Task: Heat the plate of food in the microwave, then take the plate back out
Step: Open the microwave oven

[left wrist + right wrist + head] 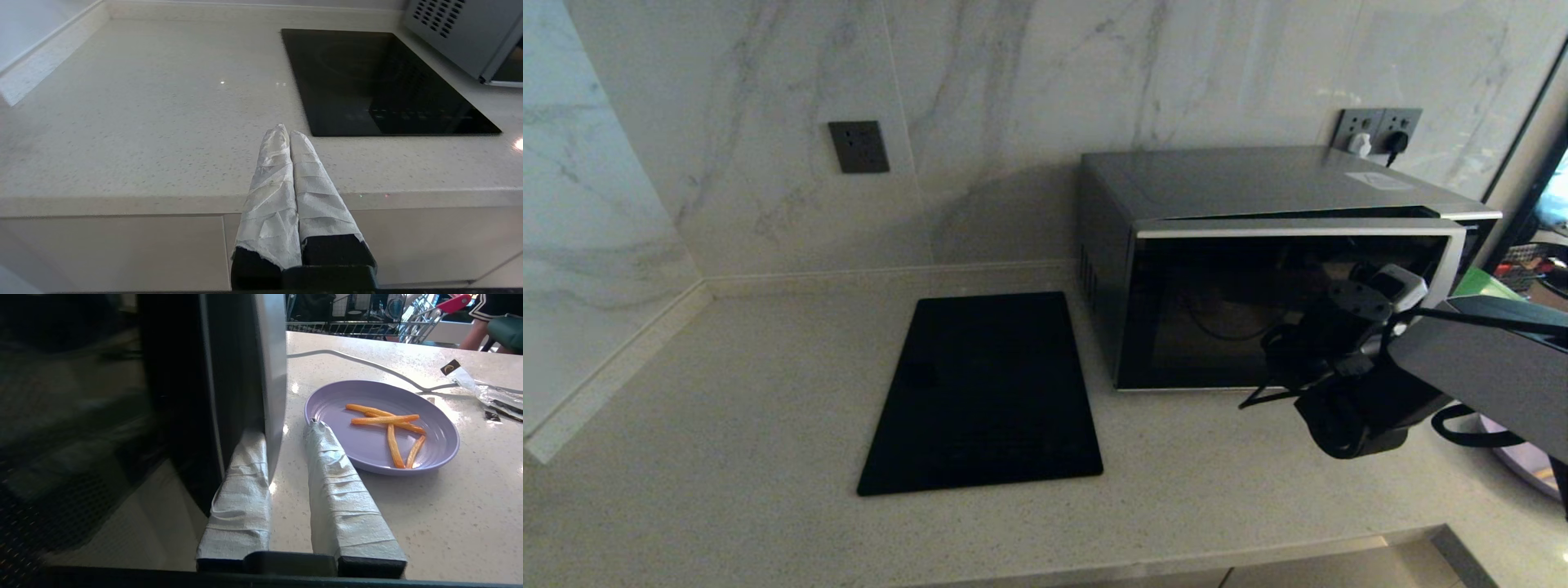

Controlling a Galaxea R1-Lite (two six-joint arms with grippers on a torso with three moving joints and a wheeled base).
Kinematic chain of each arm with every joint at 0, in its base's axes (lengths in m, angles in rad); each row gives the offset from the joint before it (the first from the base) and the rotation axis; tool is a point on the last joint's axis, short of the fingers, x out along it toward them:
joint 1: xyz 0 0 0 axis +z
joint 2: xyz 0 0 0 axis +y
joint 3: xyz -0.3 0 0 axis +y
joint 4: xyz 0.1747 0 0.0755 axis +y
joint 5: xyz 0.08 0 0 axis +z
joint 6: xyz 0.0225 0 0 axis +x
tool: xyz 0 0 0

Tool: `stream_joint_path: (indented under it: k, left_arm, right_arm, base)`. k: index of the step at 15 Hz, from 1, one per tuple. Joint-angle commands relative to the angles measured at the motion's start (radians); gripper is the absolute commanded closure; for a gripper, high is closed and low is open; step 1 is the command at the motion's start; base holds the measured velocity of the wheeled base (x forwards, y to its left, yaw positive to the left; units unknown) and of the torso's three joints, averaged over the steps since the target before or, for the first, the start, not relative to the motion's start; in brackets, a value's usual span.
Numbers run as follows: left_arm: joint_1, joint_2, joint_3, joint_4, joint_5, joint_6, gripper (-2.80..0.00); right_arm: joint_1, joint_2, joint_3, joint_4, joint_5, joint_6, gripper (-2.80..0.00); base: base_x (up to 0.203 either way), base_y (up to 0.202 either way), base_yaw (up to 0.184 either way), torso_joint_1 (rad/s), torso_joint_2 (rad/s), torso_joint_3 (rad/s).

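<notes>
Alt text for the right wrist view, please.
The right gripper is near the free edge of the microwave door, both fingers outside. Beyond sits the plate of food, a lavender plate with orange sticks, on the pale countertop.

Lavender plate (382, 428), orange sticks; silver-grey microwave (1258, 184)

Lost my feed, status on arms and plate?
Right gripper open, in front of microwave door edge. Left gripper shut, parked at counter front. Plate of food on counter, unobstructed.
</notes>
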Motion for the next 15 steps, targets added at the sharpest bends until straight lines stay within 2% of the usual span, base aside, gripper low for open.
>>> stream_joint_path:
  k: [1,11,15]
  left_arm:
    - [0.000,0.002,0.000,0.000,0.000,-0.001,0.00]
    - [0.000,0.002,0.000,0.000,0.000,-0.001,0.00]
    - [0.000,0.002,0.000,0.000,0.000,-0.001,0.00]
  right_arm:
    - [0.011,-0.014,0.014,-0.008,-0.006,0.000,0.00]
    - [0.116,-0.024,0.048,-0.008,-0.004,0.004,0.00]
    - [0.178,-0.114,0.091,-0.008,-0.004,0.001,0.00]
  base:
    - [0.000,0.000,0.000,0.000,0.00,0.000]
    - [0.000,0.000,0.000,0.000,0.00,0.000]
    - [0.000,0.000,0.000,0.000,0.00,0.000]
